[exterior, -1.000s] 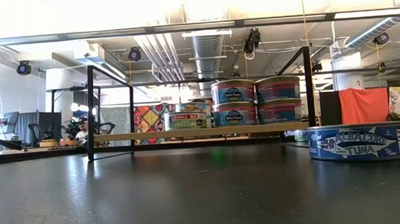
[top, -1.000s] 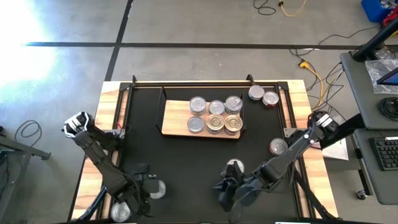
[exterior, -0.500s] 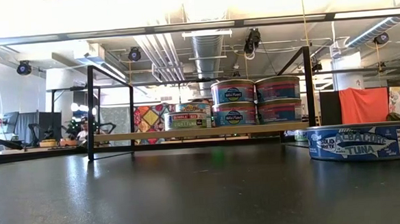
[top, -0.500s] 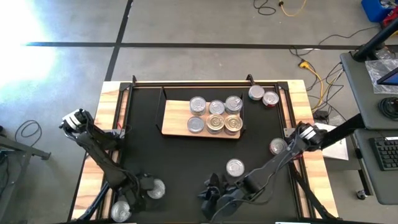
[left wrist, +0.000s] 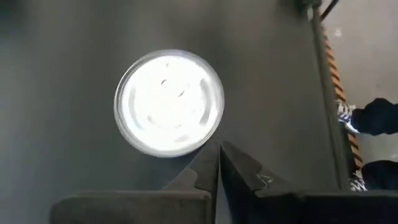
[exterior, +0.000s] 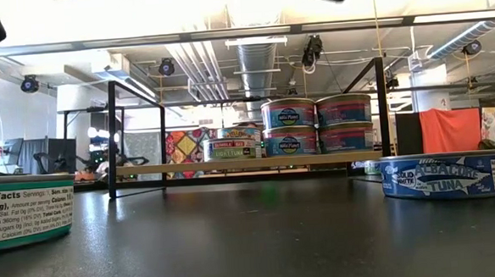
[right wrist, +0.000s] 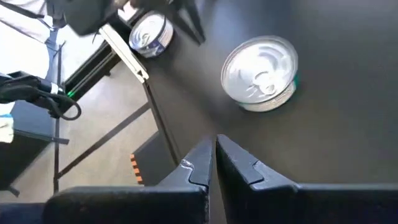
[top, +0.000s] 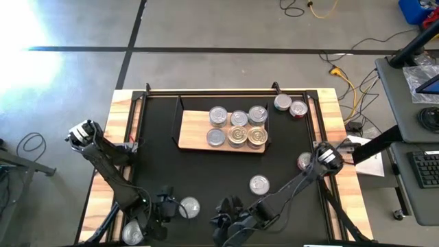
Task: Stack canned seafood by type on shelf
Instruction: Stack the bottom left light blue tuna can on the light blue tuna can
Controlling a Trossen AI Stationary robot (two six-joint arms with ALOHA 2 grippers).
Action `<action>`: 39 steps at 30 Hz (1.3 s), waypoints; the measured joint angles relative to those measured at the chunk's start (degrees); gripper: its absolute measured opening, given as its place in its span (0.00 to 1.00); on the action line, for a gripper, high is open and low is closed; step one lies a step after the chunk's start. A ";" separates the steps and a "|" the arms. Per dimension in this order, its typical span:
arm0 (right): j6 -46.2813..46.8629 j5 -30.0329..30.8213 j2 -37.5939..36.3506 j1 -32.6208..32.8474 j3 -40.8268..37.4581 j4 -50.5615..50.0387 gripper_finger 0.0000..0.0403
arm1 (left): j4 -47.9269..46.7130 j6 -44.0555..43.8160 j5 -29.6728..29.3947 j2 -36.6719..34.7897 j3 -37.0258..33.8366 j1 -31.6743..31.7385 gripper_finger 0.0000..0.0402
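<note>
A silver-topped can with a green label [top: 188,206] [left wrist: 169,102] [exterior: 18,210] stands upright on the black mat near the table's front edge. My left gripper [top: 168,206] [left wrist: 217,148] is shut, just to its left. My right gripper [top: 226,221] [right wrist: 213,149] is shut over the mat to the right of that can [right wrist: 261,71] and apart from it. The shelf [top: 188,140] at the far middle carries several cans, some of them stacked two high [exterior: 316,125]. My left gripper has its shut fingertips [left wrist: 208,163] against the can's side at the rim [left wrist: 198,147]. The fingers slant down from the table's left. The can stands upright with its bottom on the mat.
Loose cans stand on the mat: one at the front left corner [top: 132,233] [right wrist: 149,31], one at mid right [top: 259,184] [exterior: 440,176], one half hidden by the right arm [top: 305,162], and two at the far right [top: 282,103] [top: 298,108].
My left gripper has come down and moved toward the table's right edge, and the green-label can has slid right along the mat, staying upright, into the low view. My right gripper, still shut, has moved toward the table's left and near edge.
</note>
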 joint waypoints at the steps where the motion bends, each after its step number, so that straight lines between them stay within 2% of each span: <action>1: -0.22 -0.23 0.83 0.00 0.43 0.16 0.03 | -0.33 -0.79 0.00 0.00 -0.30 -0.26 0.01; 6: -1.27 -0.22 4.76 -0.08 3.65 0.20 0.03 | -0.27 -2.21 0.46 0.00 -0.90 -1.02 0.13; 11: -8.30 -0.18 8.43 -0.25 8.98 0.04 0.03 | -2.31 -2.64 0.44 0.00 -1.07 -1.29 0.34; 14: -14.76 -0.21 10.52 -0.44 12.69 -0.47 0.07 | -3.84 -2.65 0.22 0.00 -1.16 -1.37 0.47; 17: -17.85 -0.17 11.93 -0.79 16.00 -3.60 0.18 | -5.03 -2.63 -1.35 -0.09 -1.16 -1.49 0.57; 21: -18.14 1.40 12.20 -1.26 17.77 -9.08 0.41 | -6.75 -2.65 -2.81 -1.10 -1.16 -1.48 0.67; 27: -18.56 1.93 12.27 -2.24 19.41 -16.12 0.78 | -8.37 -4.39 -3.64 -2.34 -1.86 -1.51 0.75; 30: -18.65 1.91 12.27 -3.03 19.48 -17.85 0.93 | -8.02 -6.38 -3.63 -2.36 -2.54 -1.62 0.78; 33: -18.43 0.21 12.27 -4.21 19.24 -19.01 0.98 | -6.83 -8.11 -3.69 -2.38 -3.97 -1.73 0.81; 37: -17.88 -10.67 12.30 -6.48 18.33 -19.07 0.94 | -5.12 -10.50 -4.04 -2.38 -5.82 -1.73 0.82; 39: -17.31 -11.88 12.77 -7.25 18.27 -19.17 0.93 | -4.22 -11.01 -4.10 -2.44 -5.86 -1.77 0.82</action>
